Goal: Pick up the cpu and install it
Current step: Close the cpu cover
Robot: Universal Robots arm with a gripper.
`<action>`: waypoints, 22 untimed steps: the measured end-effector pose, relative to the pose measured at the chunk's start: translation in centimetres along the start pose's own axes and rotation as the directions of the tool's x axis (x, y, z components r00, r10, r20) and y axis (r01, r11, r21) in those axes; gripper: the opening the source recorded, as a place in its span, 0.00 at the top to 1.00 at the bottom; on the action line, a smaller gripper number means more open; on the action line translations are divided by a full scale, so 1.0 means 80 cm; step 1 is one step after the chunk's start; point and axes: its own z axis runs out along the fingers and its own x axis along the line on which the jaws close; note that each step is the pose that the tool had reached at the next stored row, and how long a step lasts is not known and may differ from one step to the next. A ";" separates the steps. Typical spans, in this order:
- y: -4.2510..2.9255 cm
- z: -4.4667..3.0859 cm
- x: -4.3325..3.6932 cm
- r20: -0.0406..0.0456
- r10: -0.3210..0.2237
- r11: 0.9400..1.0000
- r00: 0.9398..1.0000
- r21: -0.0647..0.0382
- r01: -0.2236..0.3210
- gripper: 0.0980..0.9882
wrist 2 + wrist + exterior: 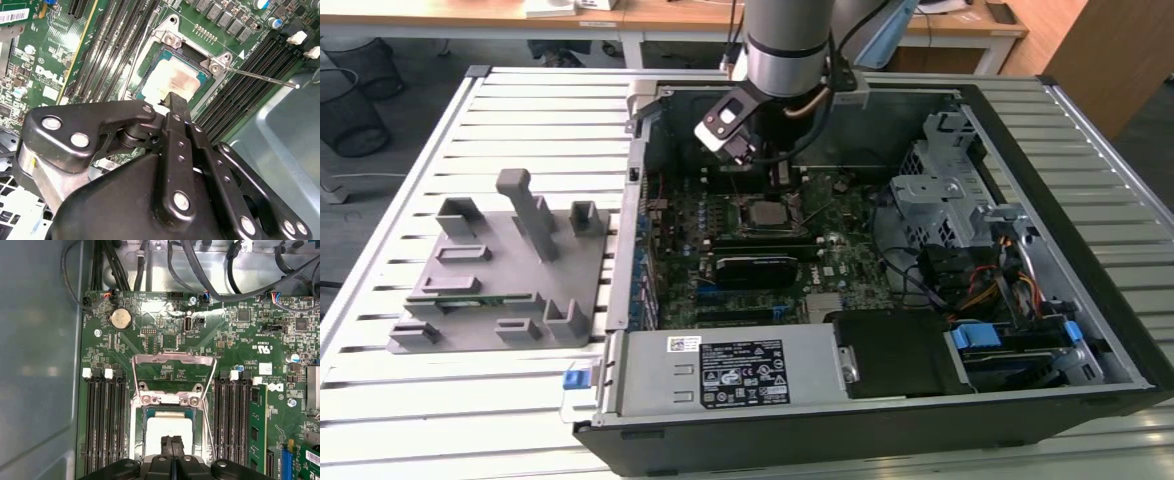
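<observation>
While the hand (171,444) hung just above the motherboard (250,340), its fingers were pressed together, gripping nothing. Beneath them the cpu (167,427) lay flat inside the open socket frame (167,399), within the computer case (854,445) on the bench (520,400).

Socket frame (168,399) raised open, memory slots (102,430) flanking, case wall (40,365) beside

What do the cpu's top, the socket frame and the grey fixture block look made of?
The cpu: pale matte metal top, dull sheen. The socket frame: bright bare metal, likely steel; sharp glints. The fixture block: matte grey plastic, probably; uniform colour, no glints.
</observation>
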 end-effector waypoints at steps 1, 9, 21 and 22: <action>0.0000 -0.0008 0.000 0.000 0.000 1.000 1.000 0.000 0.000 0.99; 0.0003 -0.0088 0.000 0.000 0.000 1.000 1.000 0.000 0.000 0.99; 0.0017 -0.0501 0.001 0.000 0.000 1.000 1.000 0.001 0.000 0.99; 0.0019 -0.0559 0.001 0.000 0.000 1.000 1.000 0.001 0.000 0.99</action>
